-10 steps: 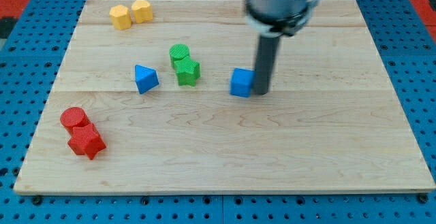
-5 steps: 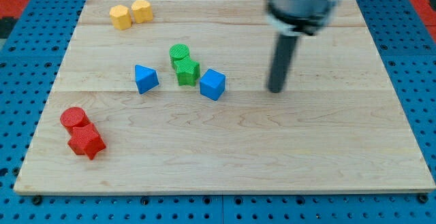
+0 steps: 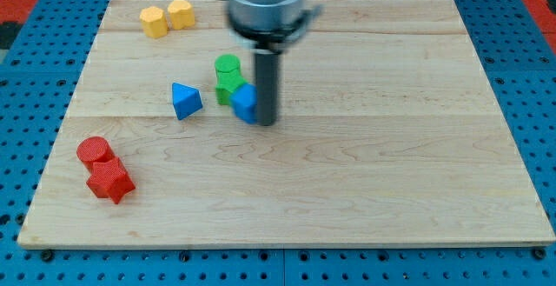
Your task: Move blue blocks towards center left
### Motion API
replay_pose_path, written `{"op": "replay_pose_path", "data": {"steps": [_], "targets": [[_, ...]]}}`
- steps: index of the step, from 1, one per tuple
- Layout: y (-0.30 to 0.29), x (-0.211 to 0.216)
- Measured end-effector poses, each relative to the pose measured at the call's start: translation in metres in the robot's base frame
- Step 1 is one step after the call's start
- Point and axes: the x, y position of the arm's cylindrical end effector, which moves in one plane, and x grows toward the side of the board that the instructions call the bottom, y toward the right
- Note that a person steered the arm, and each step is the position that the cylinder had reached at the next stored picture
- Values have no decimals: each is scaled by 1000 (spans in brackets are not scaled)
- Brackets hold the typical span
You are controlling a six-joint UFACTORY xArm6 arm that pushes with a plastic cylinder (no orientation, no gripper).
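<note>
A blue cube (image 3: 245, 103) lies near the board's middle, just below and touching the two green blocks (image 3: 228, 76). My tip (image 3: 266, 121) stands against the cube's right side, and the rod hides part of it. A blue triangular block (image 3: 184, 101) lies further to the view's left, apart from the cube.
Two yellow blocks (image 3: 167, 17) sit at the view's top left. Two red blocks (image 3: 104, 169) sit at the bottom left. The wooden board (image 3: 417, 182) rests on a blue pegboard.
The blue cube has slid left, from mid-board to against the green blocks. My tip swung out to the right, then came back left against the cube's right side.
</note>
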Motion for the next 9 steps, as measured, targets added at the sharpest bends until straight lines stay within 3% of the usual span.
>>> {"op": "replay_pose_path", "data": {"steps": [3,4,5,6,9], "targets": [[-43,-11],[15,-17],[-25,-43],[-98,-16],[-146,-18]]}}
